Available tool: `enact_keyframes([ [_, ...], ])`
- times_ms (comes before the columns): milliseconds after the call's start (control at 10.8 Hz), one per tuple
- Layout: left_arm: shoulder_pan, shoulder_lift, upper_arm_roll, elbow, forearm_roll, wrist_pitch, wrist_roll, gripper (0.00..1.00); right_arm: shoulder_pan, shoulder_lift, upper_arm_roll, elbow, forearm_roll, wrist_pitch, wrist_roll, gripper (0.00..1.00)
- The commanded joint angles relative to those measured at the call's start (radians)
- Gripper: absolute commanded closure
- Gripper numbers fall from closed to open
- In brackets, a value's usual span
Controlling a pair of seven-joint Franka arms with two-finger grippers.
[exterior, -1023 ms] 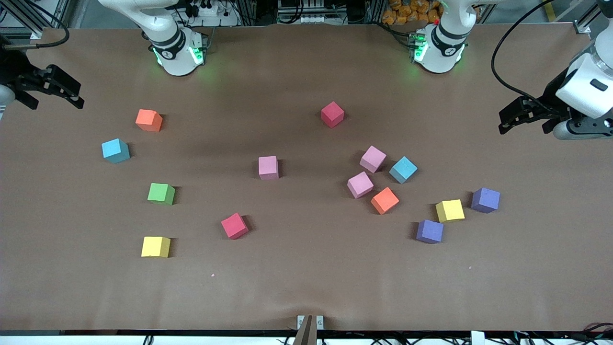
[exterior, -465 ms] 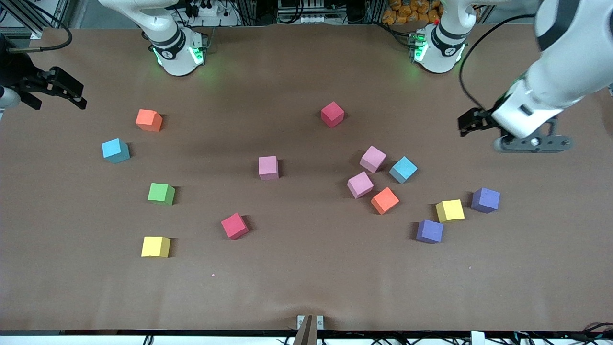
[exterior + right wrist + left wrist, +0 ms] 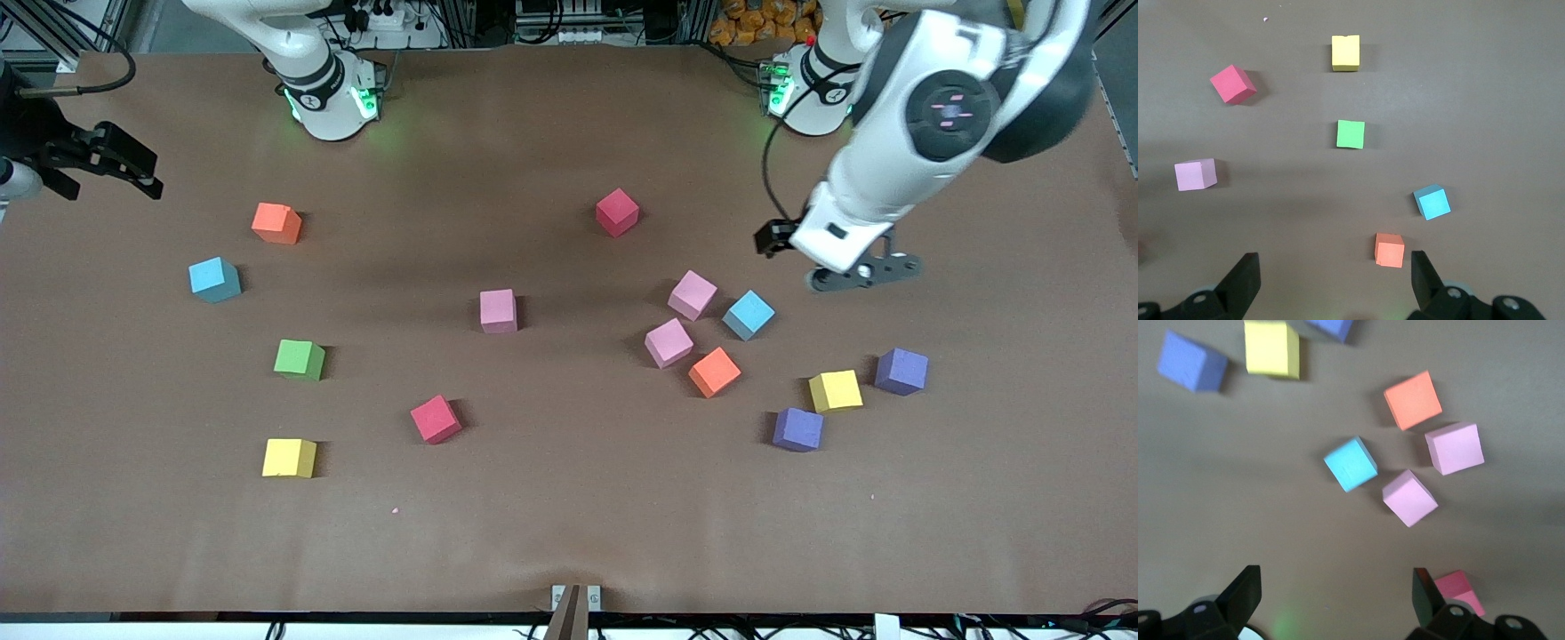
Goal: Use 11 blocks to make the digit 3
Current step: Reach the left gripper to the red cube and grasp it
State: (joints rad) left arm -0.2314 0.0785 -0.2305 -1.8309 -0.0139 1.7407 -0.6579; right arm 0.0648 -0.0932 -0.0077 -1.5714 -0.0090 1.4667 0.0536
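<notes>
The left claw [image 3: 1331, 593] is wide open and holds nothing. It hangs over the brown table [image 3: 569, 533], above bare table near a light blue foam cube [image 3: 748, 315] and two pink foam cubes [image 3: 693, 294]. The right claw [image 3: 1331, 277] is wide open too, with nothing in it, waiting over the table's edge at the right arm's end, near an orange foam cube [image 3: 276, 223]. The cubes lie spread apart, and no number shape is made.

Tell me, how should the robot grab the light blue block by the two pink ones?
Probably from straight above, pinching two opposite flat sides of the light blue block. It sits turned on the table, so the open left gripper likely needs to twist to match.
</notes>
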Motion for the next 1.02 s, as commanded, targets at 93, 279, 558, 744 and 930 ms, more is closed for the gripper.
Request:
enact_keyframes([
  [93, -0.144, -0.019, 0.002, -0.193, -0.075, 0.199, -0.291, 0.00, 0.012, -0.007, 0.003, -0.022, -0.005, 0.017, 0.014, 0.00],
  [279, -0.227, 0.036, 0.002, -0.217, -0.077, 0.247, -0.398, 0.00, 0.024, 0.015, 0.005, -0.022, -0.003, 0.023, 0.012, 0.00],
  [558, -0.334, 0.156, 0.003, -0.222, -0.077, 0.331, -0.551, 0.00, 0.044, 0.027, 0.005, -0.022, -0.002, 0.035, 0.014, 0.00],
  [744, -0.350, 0.149, 0.002, -0.304, -0.087, 0.428, -0.619, 0.00, 0.058, 0.043, 0.005, -0.022, 0.001, 0.035, 0.012, 0.00],
  [930, -0.353, 0.158, -0.003, -0.338, -0.122, 0.506, -0.684, 0.00, 0.073, 0.044, 0.005, -0.022, 0.001, 0.044, 0.014, 0.00],
])
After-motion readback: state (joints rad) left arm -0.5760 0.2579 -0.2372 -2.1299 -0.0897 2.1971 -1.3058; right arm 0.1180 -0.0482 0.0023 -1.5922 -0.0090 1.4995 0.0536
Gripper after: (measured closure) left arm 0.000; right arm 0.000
